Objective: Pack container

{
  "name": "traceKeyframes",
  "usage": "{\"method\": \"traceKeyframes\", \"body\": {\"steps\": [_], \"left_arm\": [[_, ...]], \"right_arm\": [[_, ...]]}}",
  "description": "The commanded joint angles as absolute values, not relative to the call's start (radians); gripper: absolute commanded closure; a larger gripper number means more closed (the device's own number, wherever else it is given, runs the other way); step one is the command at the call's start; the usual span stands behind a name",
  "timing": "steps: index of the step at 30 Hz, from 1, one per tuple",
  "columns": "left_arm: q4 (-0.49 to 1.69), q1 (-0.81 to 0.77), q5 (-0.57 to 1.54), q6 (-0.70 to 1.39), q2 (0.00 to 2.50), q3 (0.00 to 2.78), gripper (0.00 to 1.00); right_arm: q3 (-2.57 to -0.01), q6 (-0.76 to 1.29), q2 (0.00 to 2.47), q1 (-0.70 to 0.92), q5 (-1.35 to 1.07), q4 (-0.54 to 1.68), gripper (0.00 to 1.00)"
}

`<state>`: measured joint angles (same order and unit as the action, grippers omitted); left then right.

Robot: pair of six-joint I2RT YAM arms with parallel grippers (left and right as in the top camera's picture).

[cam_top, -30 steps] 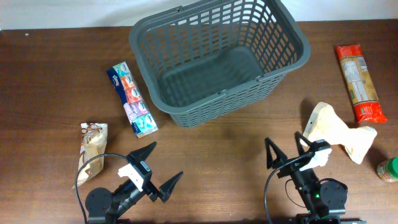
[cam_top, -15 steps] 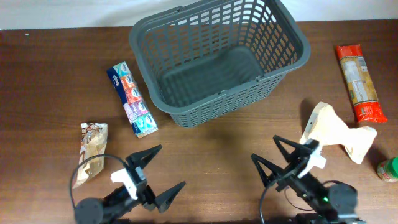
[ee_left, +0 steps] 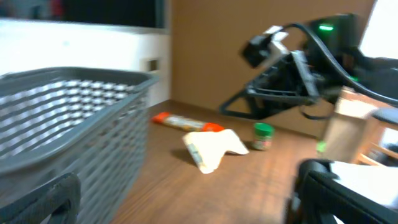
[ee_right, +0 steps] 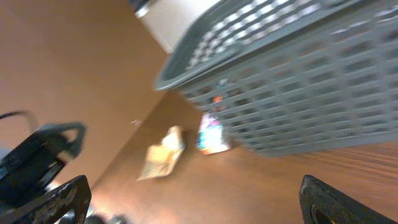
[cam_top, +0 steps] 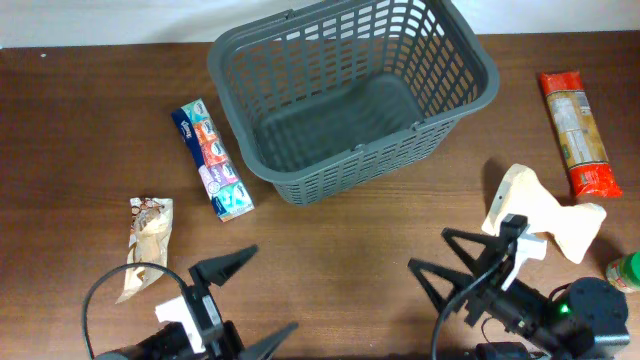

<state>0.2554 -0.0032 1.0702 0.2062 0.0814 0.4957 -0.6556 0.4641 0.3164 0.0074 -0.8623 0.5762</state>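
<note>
1. Both tools gape wide and hold nothing: my left tool [cam_top: 275,287] and right tool [cam_top: 428,250] hang over the desk's [cam_top: 80,130] near edge.
2. Beyond them, the dark grey basket [cam_top: 340,175] stands upright at far centre.
3. A tissue pack [cam_top: 212,160] lies just left of it.

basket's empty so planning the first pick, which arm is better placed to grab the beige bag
Right. The beige bag lies on the right side of the table, close to the open right gripper. The open left gripper sits across the table, nearer the snack bag.
</note>
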Motion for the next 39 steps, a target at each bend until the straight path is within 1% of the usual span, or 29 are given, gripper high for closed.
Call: {"method": "traceKeyframes", "body": {"steps": [1, 3, 5, 10, 14, 16, 17, 21, 23, 26, 30, 33, 35, 39], "left_arm": [[0.226, 0.003, 1.209, 0.255, 0.086, 0.507, 0.01], [0.211, 0.003, 1.184, 0.3, 0.088, 0.507, 0.01], [0.208, 0.003, 1.113, 0.339, 0.091, 0.507, 0.01], [0.219, 0.003, 0.85, 0.397, 0.146, 0.563, 0.01], [0.361, 0.003, 0.557, 0.396, 0.255, 0.698, 0.01], [0.388, 0.003, 0.443, 0.396, 0.313, 0.766, 0.01], [0.379, 0.003, 0.421, 0.396, 0.335, 0.789, 0.01], [0.346, 0.003, 0.426, 0.397, 0.376, 0.817, 0.01], [0.346, 0.003, 0.47, 0.397, 0.378, 0.817, 0.01], [0.344, 0.003, 0.475, 0.396, 0.379, 0.817, 0.01], [0.341, 0.003, 0.484, 0.397, 0.379, 0.838, 0.01], [0.342, 0.003, 0.518, 0.426, 0.401, 0.915, 0.01], [0.342, 0.003, 0.573, 0.476, 0.442, 0.99, 0.0], [0.368, 0.003, 0.787, 0.577, 0.604, 1.184, 0.0]], "right_arm": [[-0.675, 0.453, 0.32, 0.012, -1.077, 0.591, 0.01], [-0.677, 0.454, 0.32, 0.012, -1.126, 0.579, 0.01], [-0.69, 0.455, 0.32, 0.012, -1.114, 0.566, 0.01], [-0.809, 0.559, 0.344, 0.012, -0.891, 0.591, 0.01], [-0.998, 0.588, 0.463, 0.012, -0.644, 0.807, 0.01], [-1.105, 0.579, 0.556, 0.012, -0.587, 0.906, 0.01], [-1.153, 0.558, 0.6, 0.012, -0.589, 0.934, 0.01], [-1.28, 0.521, 0.731, 0.012, -0.633, 0.997, 0.01], [-1.295, 0.522, 0.767, 0.012, -0.653, 1.002, 0.01], [-1.294, 0.532, 0.802, 0.012, -0.691, 1.037, 0.01], [-1.299, 0.528, 0.835, 0.012, -0.712, 1.009, 0.01], [-1.344, 0.528, 0.858, 0.012, -0.71, 0.965, 0.01], [-1.417, 0.516, 0.889, 0.012, -0.7, 0.95, 0.01], [-1.642, 0.477, 0.996, 0.012, -0.695, 0.981, 0.02]]}}
